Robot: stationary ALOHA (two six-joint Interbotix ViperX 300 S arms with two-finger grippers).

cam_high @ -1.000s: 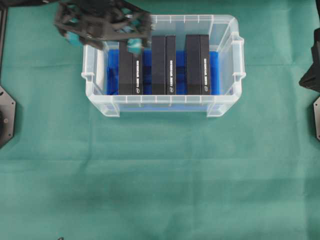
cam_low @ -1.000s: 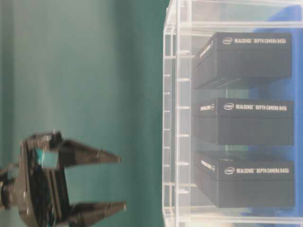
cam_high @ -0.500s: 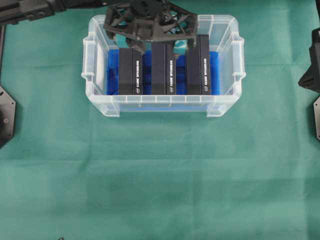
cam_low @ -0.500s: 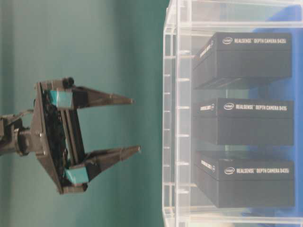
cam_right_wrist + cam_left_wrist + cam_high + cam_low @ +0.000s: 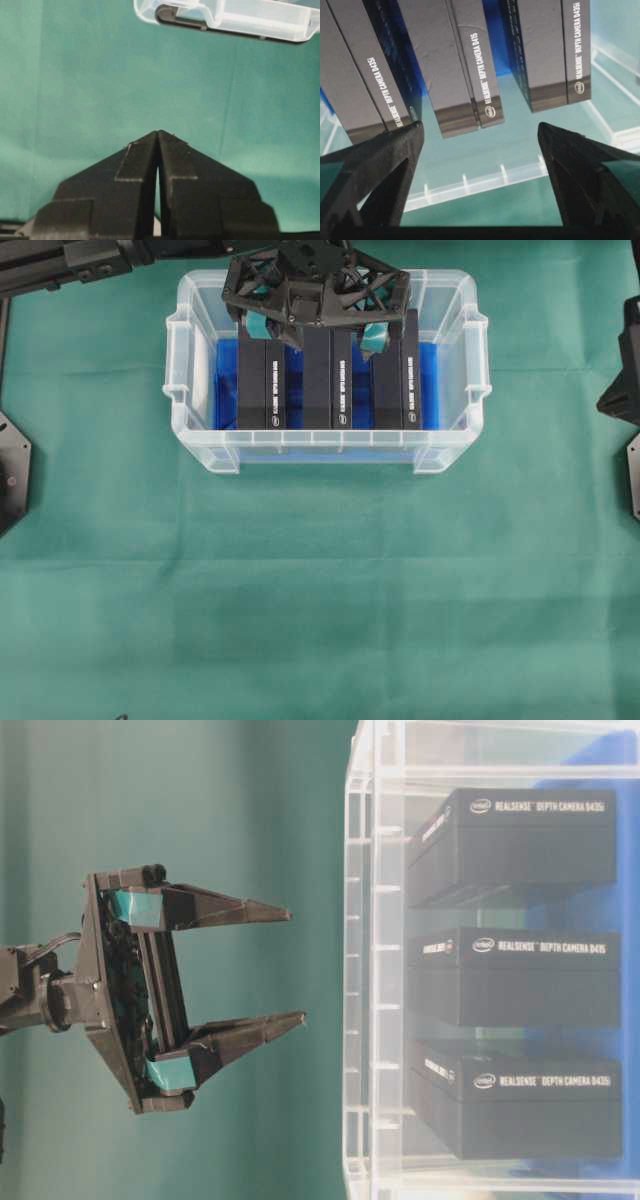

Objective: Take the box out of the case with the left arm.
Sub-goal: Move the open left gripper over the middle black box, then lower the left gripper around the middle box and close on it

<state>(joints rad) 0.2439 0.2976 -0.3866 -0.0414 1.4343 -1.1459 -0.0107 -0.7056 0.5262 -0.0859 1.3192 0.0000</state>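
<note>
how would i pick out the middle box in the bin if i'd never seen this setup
Start at the clear plastic case with the blue floor on the green cloth. Three black boxes stand in a row inside, each with white lettering. The middle box has a box on either side of it, and the open left tool hangs directly above it.

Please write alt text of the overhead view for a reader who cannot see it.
The open left gripper hangs over the far end of the middle of three black boxes standing side by side in the clear case, which sits on a green cloth.
</note>
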